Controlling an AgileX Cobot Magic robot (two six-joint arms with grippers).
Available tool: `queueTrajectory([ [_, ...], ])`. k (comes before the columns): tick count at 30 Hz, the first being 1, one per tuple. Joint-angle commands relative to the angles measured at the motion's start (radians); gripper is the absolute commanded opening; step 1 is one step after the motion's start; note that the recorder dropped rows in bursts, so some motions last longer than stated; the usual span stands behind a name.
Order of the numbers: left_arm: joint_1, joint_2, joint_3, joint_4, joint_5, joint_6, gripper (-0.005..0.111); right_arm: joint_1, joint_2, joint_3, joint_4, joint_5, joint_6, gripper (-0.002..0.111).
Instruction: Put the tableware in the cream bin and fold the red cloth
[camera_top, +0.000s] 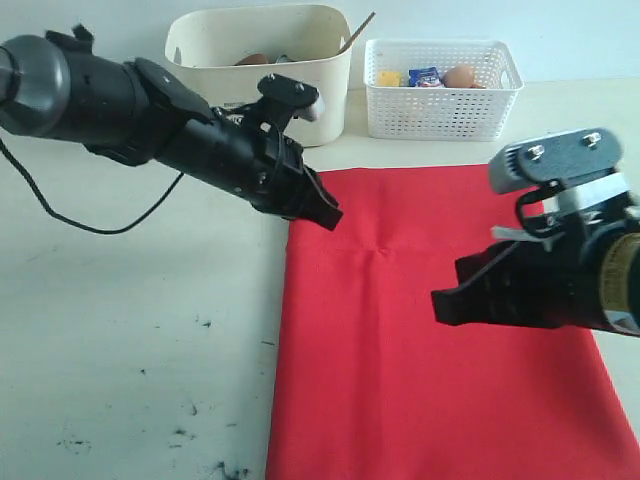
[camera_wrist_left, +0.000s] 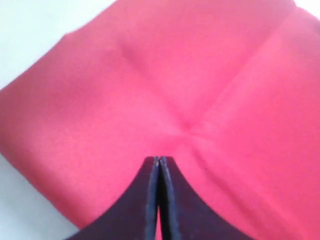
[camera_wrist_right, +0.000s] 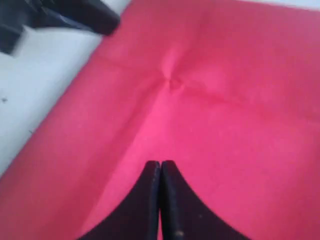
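One counter (camera_top: 120, 330): pale, flecked with dark marks.
Red cloth (camera_top: 420, 340): spread flat on the counter's right part, marked by a cross-shaped crease; no fold is seen under way, so folding is judged outstanding.
Left arm (camera_top: 130, 100): jaws are pressed together and empty, poised over the cloth's left edge.
Right arm (camera_top: 570, 270): jaws likewise closed, nothing held, above the cloth.
Cream bin (camera_top: 250, 14): set behind the cloth.
White lattice basket (camera_top: 440, 100): placed beside the bin, toy foods inside.
Tableware (camera_top: 252, 60): a brown piece and a wooden handle (camera_top: 357, 32) are seen in the bin; none is seen on the counter, so loading is judged done.
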Motion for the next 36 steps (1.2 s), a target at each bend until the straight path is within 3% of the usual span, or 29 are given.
queueTrajectory([
  [1, 0.048, -0.130, 0.068, 0.075, 0.013, -0.079, 0.002, 0.000, 0.221, -0.097, -0.016, -0.031, -0.024, 0.000],
  [9, 0.199, -0.335, 0.306, 0.036, -0.033, -0.074, 0.002, 0.000, 0.540, -0.323, -0.032, 0.057, -0.106, 0.000],
  [15, 0.209, -0.436, 0.442, 0.030, -0.213, -0.074, 0.002, -0.018, 0.615, -0.334, -0.062, 0.185, -0.106, 0.000],
  [19, 0.209, -0.461, 0.462, 0.025, -0.241, -0.074, 0.002, -0.056, 0.609, -0.303, -0.097, 0.283, -0.125, 0.000],
  [29, 0.209, -0.462, 0.462, 0.024, -0.239, -0.074, 0.002, -0.322, 0.607, -0.258, -0.321, 0.390, -0.045, 0.000],
  [34, 0.209, -0.462, 0.462, 0.016, -0.235, -0.076, 0.002, -0.467, 0.591, -0.258, -0.551, 0.400, 0.305, 0.000],
  [36, 0.209, -0.462, 0.462, 0.016, -0.235, -0.076, 0.002, -0.482, 0.565, -0.255, -0.552, 0.395, 0.341, 0.000],
])
